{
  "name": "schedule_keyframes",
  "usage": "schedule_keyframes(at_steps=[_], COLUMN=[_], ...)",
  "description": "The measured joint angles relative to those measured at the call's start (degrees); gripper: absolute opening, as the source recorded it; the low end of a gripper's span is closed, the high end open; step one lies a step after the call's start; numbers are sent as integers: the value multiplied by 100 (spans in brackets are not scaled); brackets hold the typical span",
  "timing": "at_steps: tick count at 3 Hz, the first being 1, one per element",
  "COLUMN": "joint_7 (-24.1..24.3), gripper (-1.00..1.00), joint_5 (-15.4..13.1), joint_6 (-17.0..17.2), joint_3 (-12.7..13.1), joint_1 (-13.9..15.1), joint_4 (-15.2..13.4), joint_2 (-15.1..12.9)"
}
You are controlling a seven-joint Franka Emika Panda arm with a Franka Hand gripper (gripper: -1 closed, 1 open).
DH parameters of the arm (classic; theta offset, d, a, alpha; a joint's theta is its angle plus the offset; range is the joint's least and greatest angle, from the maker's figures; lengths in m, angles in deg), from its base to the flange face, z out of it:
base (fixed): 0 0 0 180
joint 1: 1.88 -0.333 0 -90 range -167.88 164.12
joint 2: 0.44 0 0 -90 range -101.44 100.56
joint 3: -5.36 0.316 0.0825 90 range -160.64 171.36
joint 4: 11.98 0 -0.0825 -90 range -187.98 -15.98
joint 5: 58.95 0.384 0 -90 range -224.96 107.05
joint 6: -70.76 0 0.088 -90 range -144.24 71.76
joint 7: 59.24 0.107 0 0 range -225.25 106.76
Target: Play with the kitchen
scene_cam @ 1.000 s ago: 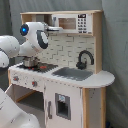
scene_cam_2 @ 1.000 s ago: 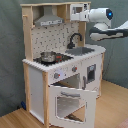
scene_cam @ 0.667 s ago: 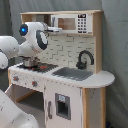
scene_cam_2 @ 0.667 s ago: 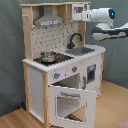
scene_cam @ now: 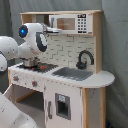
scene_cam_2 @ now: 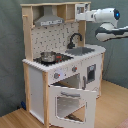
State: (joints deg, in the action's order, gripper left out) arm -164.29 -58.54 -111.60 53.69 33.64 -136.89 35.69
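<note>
The toy kitchen (scene_cam: 75,95) (scene_cam_2: 40,80) is white and light wood. It has a grey range hood (scene_cam_2: 50,21), a black faucet (scene_cam: 85,59) (scene_cam_2: 75,40), a sink (scene_cam: 72,73) (scene_cam_2: 82,50) and a small pot (scene_cam: 30,62) (scene_cam_2: 48,57) on the stovetop. Its oven door (scene_cam_2: 70,102) hangs open, swung out sideways on its left edge. My gripper (scene_cam: 53,30) (scene_cam_2: 80,16) is up at the microwave (scene_cam: 70,23), at its side edge on the top shelf. I cannot see how it touches the microwave.
My white arm (scene_cam: 30,42) (scene_cam_2: 107,22) reaches over the stovetop side in the first exterior view and over the sink in the second exterior view. A grey curtain (scene_cam_2: 10,50) hangs behind the kitchen. The floor (scene_cam_2: 112,107) is wood.
The arm has moved a little away from the kitchen but stays at the microwave. The oven door remains open.
</note>
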Motion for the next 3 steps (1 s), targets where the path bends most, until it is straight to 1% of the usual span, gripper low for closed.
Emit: schedule_keyframes(at_steps=[3], joint_7=[-263], gripper=[-100], joint_5=[-1], joint_6=[-288], joint_3=[-1015], joint_1=[-1230], joint_4=[-654], joint_2=[100])
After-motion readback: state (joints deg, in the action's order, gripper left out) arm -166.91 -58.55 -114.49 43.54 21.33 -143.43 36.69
